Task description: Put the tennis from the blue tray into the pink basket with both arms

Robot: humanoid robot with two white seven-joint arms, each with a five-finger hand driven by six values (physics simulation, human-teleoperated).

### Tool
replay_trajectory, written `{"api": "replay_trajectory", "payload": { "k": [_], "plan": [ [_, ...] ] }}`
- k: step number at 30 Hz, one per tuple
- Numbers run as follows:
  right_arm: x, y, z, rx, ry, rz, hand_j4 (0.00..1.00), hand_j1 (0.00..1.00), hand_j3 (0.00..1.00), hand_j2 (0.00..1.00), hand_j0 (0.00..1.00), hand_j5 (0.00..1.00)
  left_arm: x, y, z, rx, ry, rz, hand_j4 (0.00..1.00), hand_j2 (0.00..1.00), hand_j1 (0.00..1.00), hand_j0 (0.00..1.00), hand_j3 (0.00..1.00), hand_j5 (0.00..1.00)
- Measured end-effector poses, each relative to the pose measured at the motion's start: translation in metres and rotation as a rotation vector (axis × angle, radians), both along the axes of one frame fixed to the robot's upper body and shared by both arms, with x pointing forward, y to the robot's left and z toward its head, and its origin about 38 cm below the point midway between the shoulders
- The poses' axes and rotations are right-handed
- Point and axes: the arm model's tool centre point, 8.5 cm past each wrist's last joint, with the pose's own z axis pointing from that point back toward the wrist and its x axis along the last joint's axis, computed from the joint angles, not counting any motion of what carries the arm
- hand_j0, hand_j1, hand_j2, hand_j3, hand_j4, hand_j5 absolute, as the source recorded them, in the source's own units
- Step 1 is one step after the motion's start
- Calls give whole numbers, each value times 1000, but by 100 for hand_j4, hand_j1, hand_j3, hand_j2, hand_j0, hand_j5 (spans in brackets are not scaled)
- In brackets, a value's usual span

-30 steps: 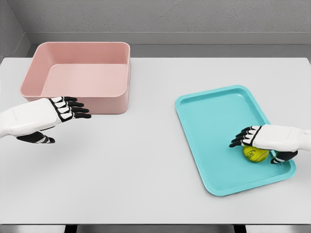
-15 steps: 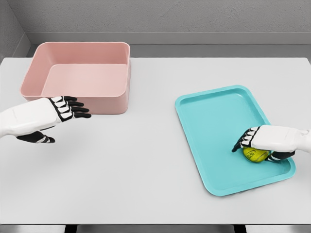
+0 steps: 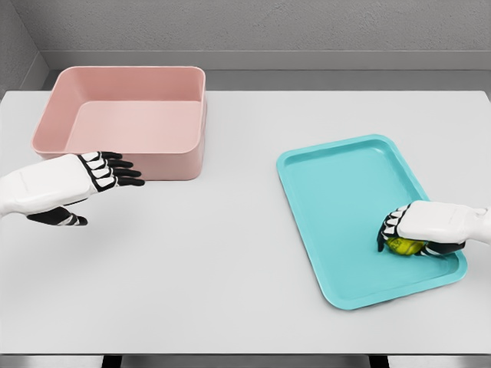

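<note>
Fingers of the right hand curl over the yellow tennis ball, clamped on it where it sits in the near right corner of the blue tray on the white table. Across open table, the left hand hovers with fingers stretched out and holding nothing, just in front of the near wall of the pink basket. That wall stands between the left hand and the basket's inside.
</note>
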Motion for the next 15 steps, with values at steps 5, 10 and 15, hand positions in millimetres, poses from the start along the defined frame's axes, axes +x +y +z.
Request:
{"api": "replay_trajectory", "payload": {
  "k": [5,10,15],
  "plan": [
    [3,1,4,0,-13,4,49,49,49,49,49,49,0,-1,0,-3,-2,-1,100,100,100,100,100,100],
    [4,2,10,11,-27,5,46,46,46,46,46,46,0,-1,0,-3,-2,-1,100,100,100,100,100,100],
    [8,9,25,27,-67,23,46,46,46,46,46,46,1,-1,1,-3,-3,-1,100,100,100,100,100,100]
  ]
}}
